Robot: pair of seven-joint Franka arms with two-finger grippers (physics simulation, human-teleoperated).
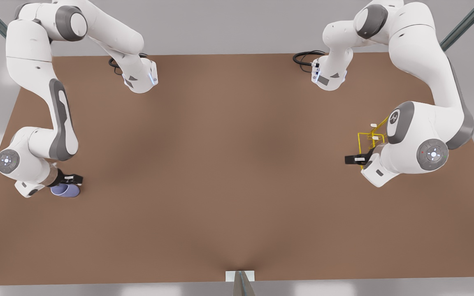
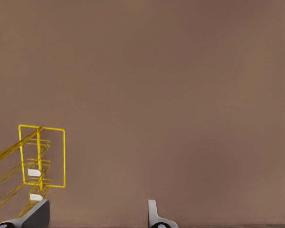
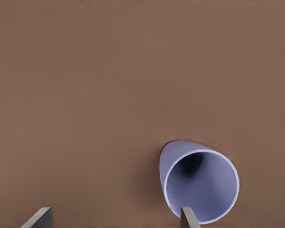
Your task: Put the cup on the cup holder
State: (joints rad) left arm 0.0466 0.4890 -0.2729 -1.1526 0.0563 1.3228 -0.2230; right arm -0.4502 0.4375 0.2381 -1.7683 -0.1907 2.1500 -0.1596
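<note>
Lavender-blue, the cup [image 3: 199,183] stands upright on the tabletop [image 1: 228,172] at the front view's left, under my right end effector [image 3: 114,219], spread and empty. Reaching is in hand; next I must straddle it. My left end effector [image 2: 97,214] waits spread beside the cup holder [image 2: 38,161].

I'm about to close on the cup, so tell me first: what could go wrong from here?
1. The cup stands upright, and one finger of the open right pincer sits at its rim; closing may tip it over or pinch only the rim.
2. The open left pincer hovers right beside the thin wire cup holder; a small move could snag or shift it.
3. Cup and holder sit at opposite ends of the table, so a weak grasp has a long carry.
</note>
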